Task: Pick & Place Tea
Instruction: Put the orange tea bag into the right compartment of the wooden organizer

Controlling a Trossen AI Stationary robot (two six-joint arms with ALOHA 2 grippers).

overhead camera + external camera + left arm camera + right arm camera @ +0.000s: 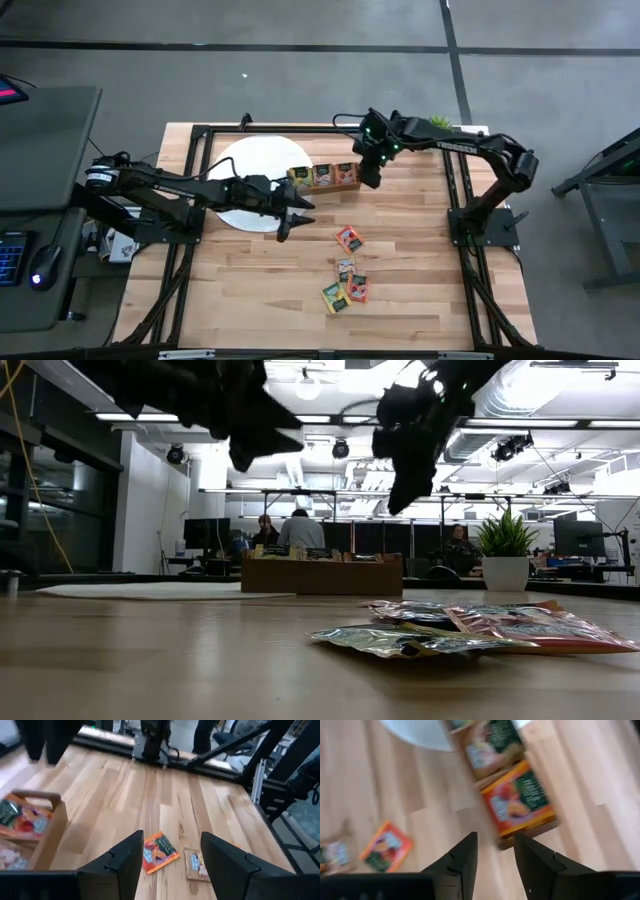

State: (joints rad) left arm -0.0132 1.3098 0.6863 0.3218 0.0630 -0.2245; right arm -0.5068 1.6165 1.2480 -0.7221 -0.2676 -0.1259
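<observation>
Low view, wooden table (pixel 200 660), tea packets (pixel 450 630), seemingly office behind

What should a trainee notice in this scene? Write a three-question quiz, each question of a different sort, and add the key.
1. True or false: the right pincer hangs over the loose packets.
2. Where do the loose packets lie? A: inside the tray. B: on the bare table. C: between the fingers of the left pincer.
3. Fill in: the left pincer's fingers stand ____ with nothing between them.

Key: 1. False; it is at the tray's right end. 2. B. 3. Open.
</observation>
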